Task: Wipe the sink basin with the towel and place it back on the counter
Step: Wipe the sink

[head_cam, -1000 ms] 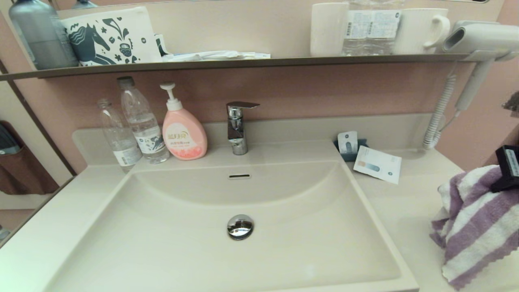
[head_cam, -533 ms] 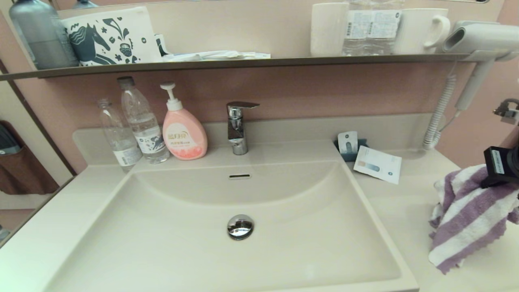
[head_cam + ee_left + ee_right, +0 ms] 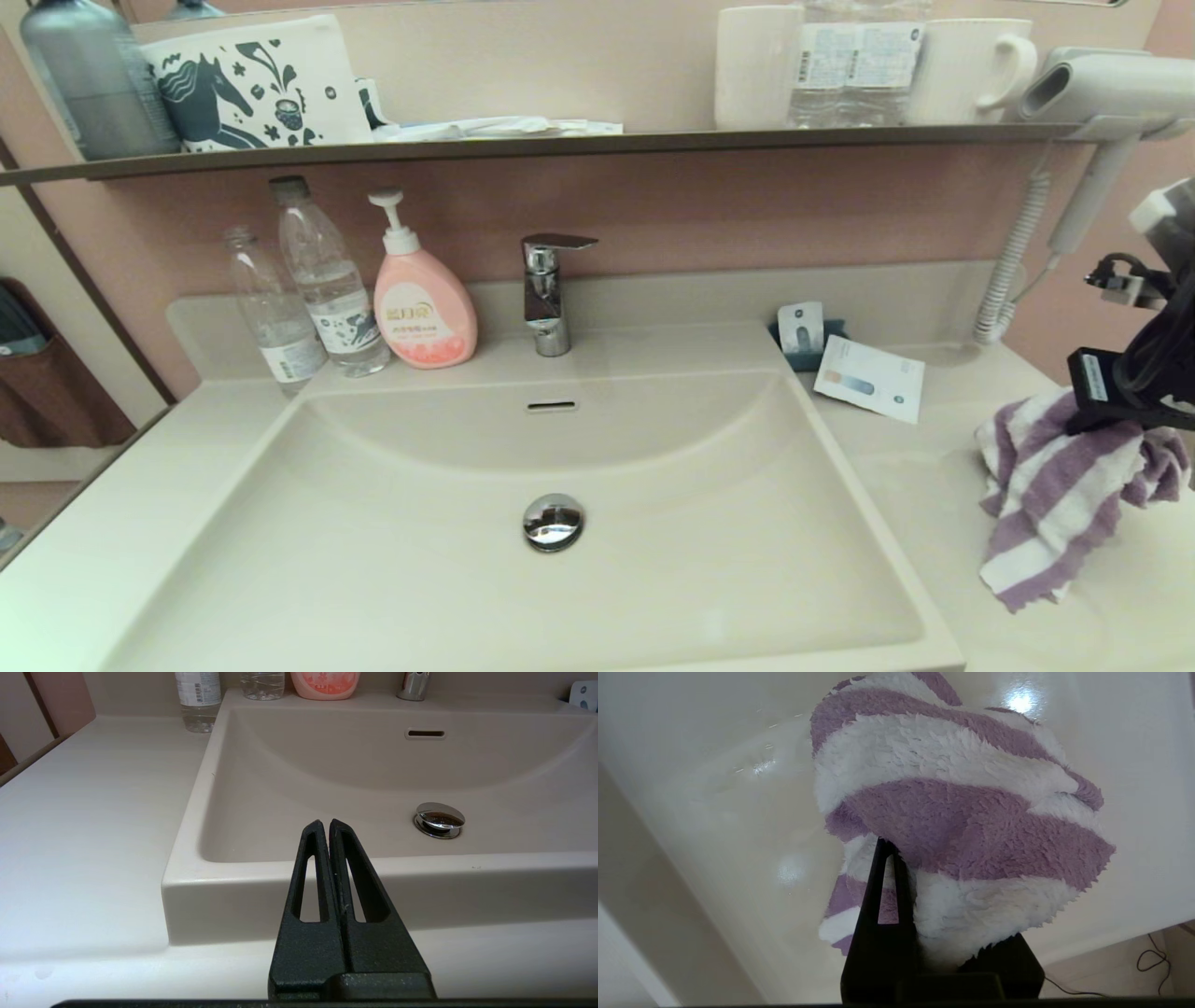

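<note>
Counter (image 3: 934, 476) beside sink basin (image 3: 653, 579), pink wall (image 3: 747, 205).

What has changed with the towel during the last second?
The right gripper, shut on the towel, has lowered it and carried it leftward toward the sink basin. The towel now hangs down onto the counter. The left gripper is shut, before the basin.

Towel (image 3: 952, 812): fluffy terry cloth in purple and white stripes. Sink basin (image 3: 420, 560) and worktop (image 3: 934, 467): smooth, glossy cream surfaces; drain plug (image 3: 553, 521) and tap (image 3: 546, 294): polished mirror-like metal. Left end effector (image 3: 325, 823): matt, grainy black plastic.
</note>
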Available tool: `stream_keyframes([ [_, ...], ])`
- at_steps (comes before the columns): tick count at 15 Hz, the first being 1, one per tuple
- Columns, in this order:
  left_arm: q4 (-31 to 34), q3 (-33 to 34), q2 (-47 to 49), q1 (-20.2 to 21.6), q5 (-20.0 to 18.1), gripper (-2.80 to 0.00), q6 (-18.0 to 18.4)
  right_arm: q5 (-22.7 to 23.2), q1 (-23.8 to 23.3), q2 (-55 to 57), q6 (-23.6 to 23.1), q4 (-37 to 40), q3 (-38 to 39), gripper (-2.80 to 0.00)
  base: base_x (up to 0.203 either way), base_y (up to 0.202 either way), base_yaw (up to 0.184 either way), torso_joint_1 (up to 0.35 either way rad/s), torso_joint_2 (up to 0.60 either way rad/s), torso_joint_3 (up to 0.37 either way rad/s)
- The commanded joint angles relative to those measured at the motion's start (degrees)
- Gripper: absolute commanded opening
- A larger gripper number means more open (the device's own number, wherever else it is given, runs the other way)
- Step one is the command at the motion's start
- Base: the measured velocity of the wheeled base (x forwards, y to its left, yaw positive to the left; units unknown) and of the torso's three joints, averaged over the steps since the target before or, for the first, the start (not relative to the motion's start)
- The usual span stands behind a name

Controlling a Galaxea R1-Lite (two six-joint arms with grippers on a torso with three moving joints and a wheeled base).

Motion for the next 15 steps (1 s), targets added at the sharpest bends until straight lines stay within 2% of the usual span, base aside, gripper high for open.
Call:
stream_keyframes([
  [1, 0.0, 0.0, 0.0, 0.0, 0.0, -2.80, 0.0, 0.8, 0.3, 1.4, 0.1, 0.4, -0.5, -2.80, 0.000, 0.000, 0.000, 0.000, 0.00, 0.000],
  [14, 0.0, 0.0, 0.0, 0.0, 0.0, -2.80, 0.0, 0.6, 0.6, 2.6, -2.2, 0.4, -1.5, -2.80, 0.000, 0.000, 0.000, 0.000, 0.00, 0.000],
  [15, 0.0, 0.0, 0.0, 0.0, 0.0, -2.80, 0.0, 0.6, 0.6, 2.5, -2.2, 0.5, -1.5, 0.00, 0.000, 0.000, 0.000, 0.000, 0.00, 0.000],
])
